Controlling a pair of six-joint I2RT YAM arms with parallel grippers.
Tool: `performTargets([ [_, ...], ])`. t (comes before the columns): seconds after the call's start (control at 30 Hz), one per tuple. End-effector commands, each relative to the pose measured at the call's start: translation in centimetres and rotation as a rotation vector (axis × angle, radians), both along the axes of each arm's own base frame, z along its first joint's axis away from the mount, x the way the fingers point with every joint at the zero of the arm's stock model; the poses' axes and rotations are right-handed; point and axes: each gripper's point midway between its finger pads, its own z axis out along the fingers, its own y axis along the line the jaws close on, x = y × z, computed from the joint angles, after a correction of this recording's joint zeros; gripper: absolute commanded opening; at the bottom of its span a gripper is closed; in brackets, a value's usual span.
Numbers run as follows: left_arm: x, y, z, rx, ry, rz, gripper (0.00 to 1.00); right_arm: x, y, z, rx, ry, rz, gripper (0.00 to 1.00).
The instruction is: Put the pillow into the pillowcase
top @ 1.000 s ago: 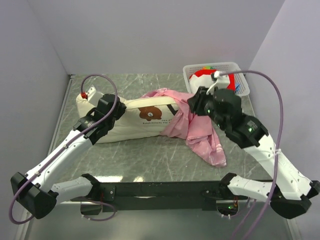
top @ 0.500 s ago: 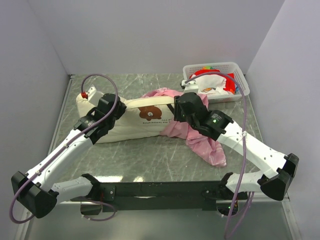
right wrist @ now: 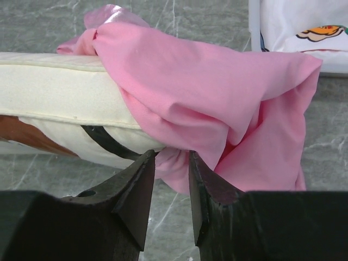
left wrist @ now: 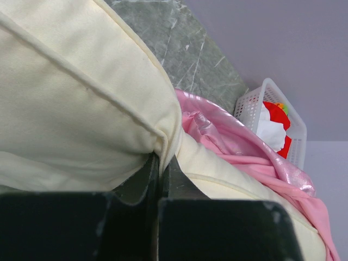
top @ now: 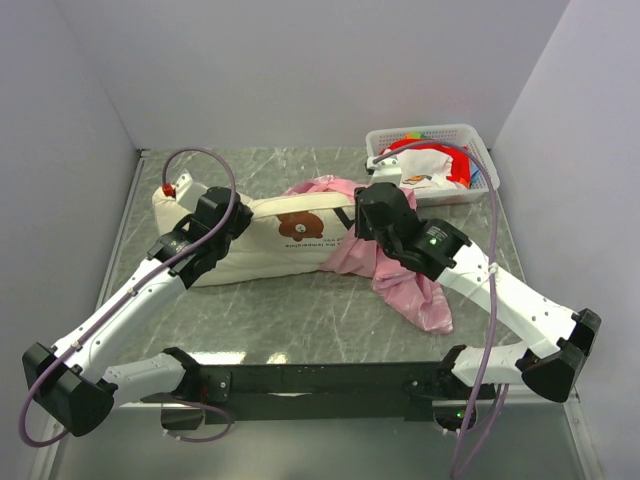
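The cream-white pillow (top: 270, 240) lies across the middle of the table, bear mark up. The pink pillowcase (top: 412, 288) is bunched over its right end and trails toward the front right. My left gripper (top: 218, 216) is at the pillow's left part, shut on a fold of the pillow's seamed edge (left wrist: 163, 142). My right gripper (top: 368, 218) is at the pillow's right end. In the right wrist view its jaws (right wrist: 171, 161) are still open, closing on a gathered fold of the pillowcase (right wrist: 206, 92) just under the pillow (right wrist: 54, 87).
A white plastic basket (top: 478, 140) with red and white cloth stands at the back right, also showing in the right wrist view (right wrist: 253, 32) and the left wrist view (left wrist: 251, 106). Walls close in the table on the left, back and right.
My right arm swung from the basket side to the left, down onto the pillow's right end and the pillowcase. The left arm and the pillow have stayed put.
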Motion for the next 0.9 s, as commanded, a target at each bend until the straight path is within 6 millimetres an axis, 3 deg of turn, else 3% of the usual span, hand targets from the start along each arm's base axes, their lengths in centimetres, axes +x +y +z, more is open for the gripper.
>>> performTargets([
  [0.0,-1.4,0.9,-2.6,0.09,0.104,-0.016,0.01,0.3,-0.6,3.6,0.028,-0.087,-0.016,0.38],
  [0.37,-1.4,0.8,-2.6,0.089,0.102,-0.018,0.01,1.9,-0.4,3.0,-0.028,-0.09,-0.034,0.38],
  [0.43,-1.3,0.8,-2.6,0.088,0.101,-0.018,0.01,2.1,0.3,2.8,-0.022,-0.083,0.002,0.32],
  [0.5,-1.2,0.7,-2.9,0.089,0.105,-0.016,0.01,2.1,1.0,3.6,-0.015,-0.076,0.027,0.13],
  [0.53,-1.1,0.7,-2.8,0.087,0.104,-0.015,0.01,2.0,1.8,3.8,-0.014,-0.063,0.053,0.04],
  [0.57,-1.1,0.7,-3.0,0.084,0.107,-0.012,0.01,1.8,2.6,5.7,0.02,-0.081,0.084,0.0],
  [0.63,-0.8,0.4,-3.3,0.082,0.111,-0.013,0.01,0.1,5.6,7.6,0.079,-0.086,0.212,0.0],
  [0.67,-0.7,0.3,-3.4,0.078,0.113,-0.01,0.01,-0.7,6.7,9.9,0.124,-0.112,0.26,0.0],
  [0.73,-0.4,0.1,-3.8,0.079,0.123,-0.007,0.01,-2.2,9.6,11.5,0.177,-0.105,0.38,0.0],
  [0.77,-0.2,0.0,-3.8,0.076,0.123,-0.007,0.01,-3.8,11.5,11.8,0.192,-0.096,0.45,0.0],
  [0.87,0.3,-0.6,-3.9,0.069,0.127,-0.014,0.01,-5.5,15.5,10.3,0.205,-0.037,0.565,0.0],
])
